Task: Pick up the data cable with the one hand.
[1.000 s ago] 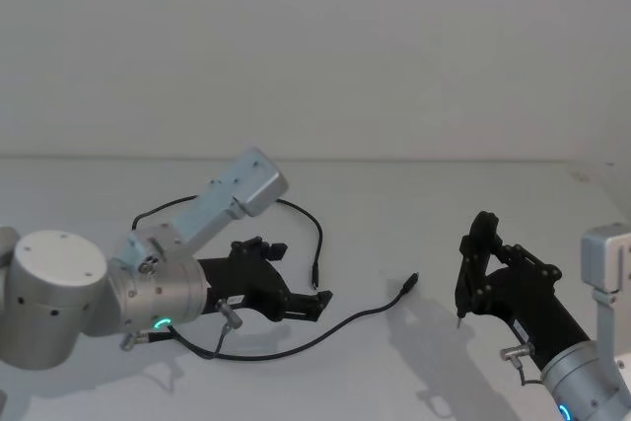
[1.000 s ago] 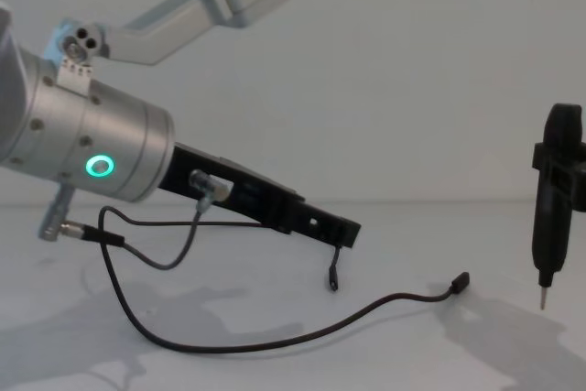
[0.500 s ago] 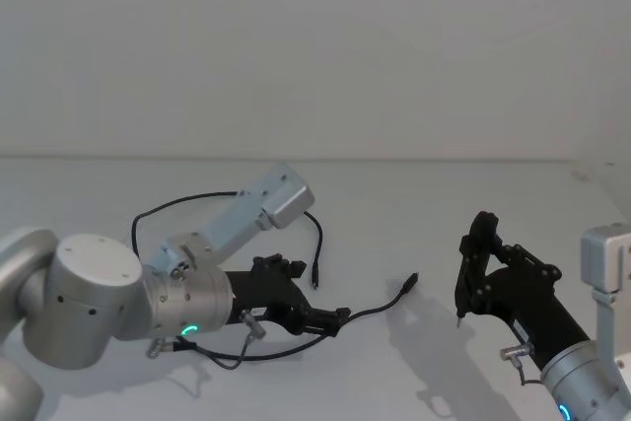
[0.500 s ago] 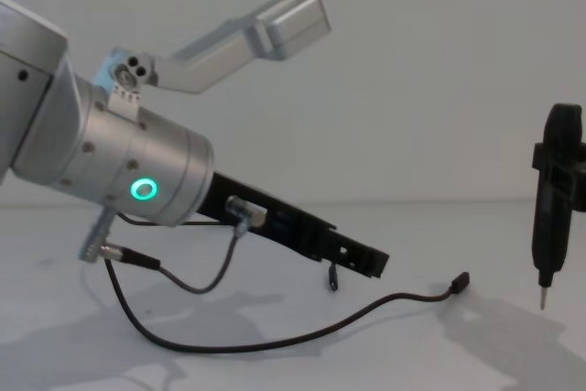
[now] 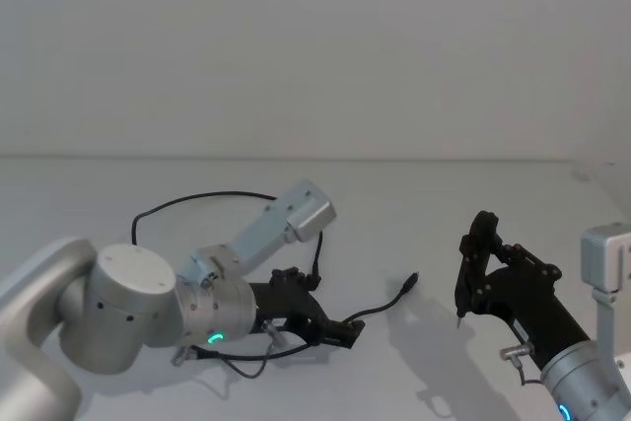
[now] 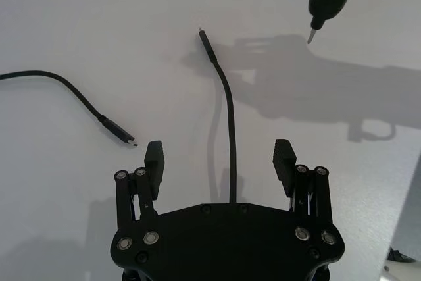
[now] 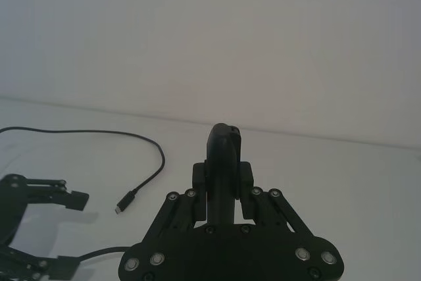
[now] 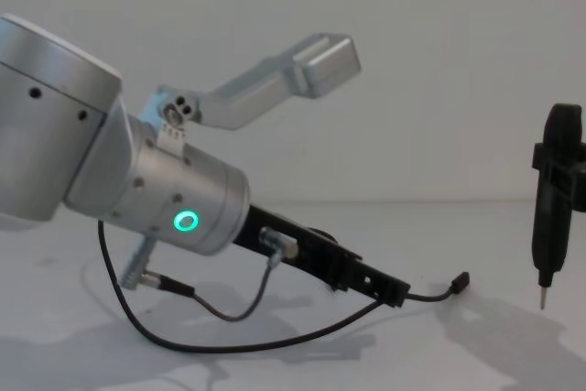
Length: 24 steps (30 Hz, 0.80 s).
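The data cable (image 5: 386, 302) is a thin black cord lying on the white table, looping from the back left to a plug (image 5: 412, 281) near the middle. My left gripper (image 5: 345, 330), black with two fingers on a silver cylinder with a green ring, is low over the table and open. In the left wrist view the gripper (image 6: 219, 156) straddles the cable (image 6: 227, 97), which runs between the fingers without touching them. The chest view has the gripper (image 8: 389, 292) just above the cable (image 8: 275, 343). My right gripper (image 5: 460, 320), closed around a slim black tool with a thin metal tip, is at the right.
A short grey wire (image 8: 229, 313) with silver plugs hangs from my left wrist, close to the cable. The cable's other plug (image 6: 125, 138) lies just outside the left finger. The right gripper's tool (image 6: 314, 31) hovers to the right of the near plug. White table (image 5: 394, 204) and plain wall all around.
My left arm has swung right and down, bringing the open gripper over the cable's stretch near its right plug. The right arm has not moved.
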{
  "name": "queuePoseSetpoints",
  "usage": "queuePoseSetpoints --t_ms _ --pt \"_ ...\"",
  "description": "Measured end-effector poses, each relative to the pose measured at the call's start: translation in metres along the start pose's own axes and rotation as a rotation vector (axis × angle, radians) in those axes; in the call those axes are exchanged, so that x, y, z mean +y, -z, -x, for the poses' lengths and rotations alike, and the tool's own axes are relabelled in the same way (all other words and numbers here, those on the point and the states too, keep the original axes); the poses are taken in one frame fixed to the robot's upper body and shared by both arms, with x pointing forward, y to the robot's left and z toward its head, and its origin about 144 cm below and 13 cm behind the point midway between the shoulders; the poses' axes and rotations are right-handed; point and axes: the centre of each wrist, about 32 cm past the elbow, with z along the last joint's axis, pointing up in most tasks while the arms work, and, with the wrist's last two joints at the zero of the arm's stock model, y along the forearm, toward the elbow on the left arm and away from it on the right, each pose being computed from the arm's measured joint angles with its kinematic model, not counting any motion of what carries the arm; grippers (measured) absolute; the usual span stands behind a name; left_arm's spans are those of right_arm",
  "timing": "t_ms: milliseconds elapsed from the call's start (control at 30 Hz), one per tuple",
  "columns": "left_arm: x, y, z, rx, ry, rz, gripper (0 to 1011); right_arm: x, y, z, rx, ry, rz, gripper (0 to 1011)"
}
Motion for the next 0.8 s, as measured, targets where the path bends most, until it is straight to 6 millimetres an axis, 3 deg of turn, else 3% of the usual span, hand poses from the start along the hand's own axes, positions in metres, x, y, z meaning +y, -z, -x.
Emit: queuePoseSetpoints --t_ms 267,800 --pt "-0.015 0.002 0.002 0.008 -0.011 -0.022 1001 0.0 0.0 0.0 0.0 0.0 0.0 279" --pt "-0.027 0.003 0.004 0.016 -0.021 -0.038 1001 0.0 0.0 0.0 0.0 0.0 0.0 279"
